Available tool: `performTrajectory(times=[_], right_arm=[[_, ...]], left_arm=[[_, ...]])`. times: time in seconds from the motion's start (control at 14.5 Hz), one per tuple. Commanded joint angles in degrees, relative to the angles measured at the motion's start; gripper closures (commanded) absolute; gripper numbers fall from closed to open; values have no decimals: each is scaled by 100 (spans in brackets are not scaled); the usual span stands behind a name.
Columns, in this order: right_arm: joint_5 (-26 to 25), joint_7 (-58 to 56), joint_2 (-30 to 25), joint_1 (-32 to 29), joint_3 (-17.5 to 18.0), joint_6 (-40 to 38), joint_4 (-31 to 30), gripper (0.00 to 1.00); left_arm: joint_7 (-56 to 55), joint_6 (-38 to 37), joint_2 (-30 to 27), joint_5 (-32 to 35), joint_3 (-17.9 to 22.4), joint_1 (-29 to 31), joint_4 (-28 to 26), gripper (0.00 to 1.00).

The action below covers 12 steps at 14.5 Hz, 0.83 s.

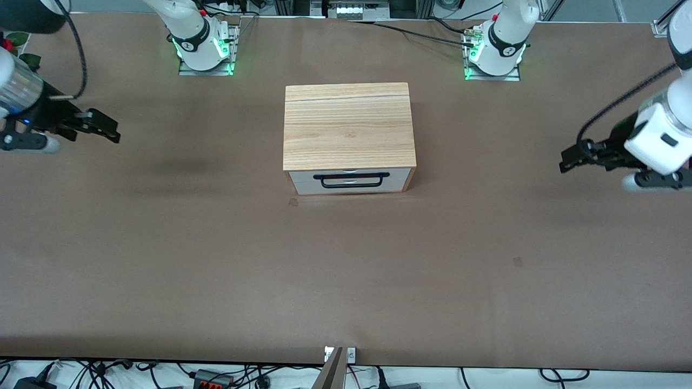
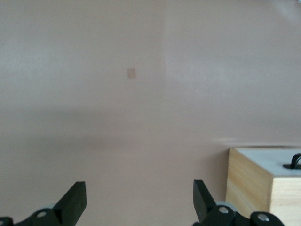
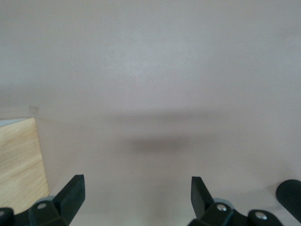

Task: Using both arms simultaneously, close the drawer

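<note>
The drawer (image 1: pixel 348 181) sits in the wooden box casing (image 1: pixel 347 125) at mid-table, its white front panel about flush with the casing and facing the front camera. Its black bar handle (image 1: pixel 354 180) is free. My left gripper (image 1: pixel 565 160) is open and empty, over the table toward the left arm's end, well apart from the box. The left wrist view shows the gripper (image 2: pixel 139 197), the drawer's white front (image 2: pixel 275 161) and the handle (image 2: pixel 295 161). My right gripper (image 1: pixel 112 129) is open and empty over the right arm's end. Its wrist view shows the gripper (image 3: pixel 137 195), the casing (image 3: pixel 21 160) and a sliver of the drawer's white front.
The brown table (image 1: pixel 216 259) carries only the box. Both arm bases (image 1: pixel 203 46) (image 1: pixel 494 51) stand farther from the front camera than the box. Cables hang past the table edge nearest the front camera.
</note>
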Motion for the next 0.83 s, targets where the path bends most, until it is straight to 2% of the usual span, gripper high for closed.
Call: performTrajectory(times=[0.0,0.21,0.76], right_arm=[[21,-128,-108,-66,-44,-180,144,0],[21,-145,200,-66,-71,-699,610,0],[118,-40,200,84,-203,-638,550,0]], left_arm=[[57,326,-595,125,383,-317,-885,0],[57,334,-534,124,392,-317,-824,0],[-22,264,-472,125,366,-247,-823,0]])
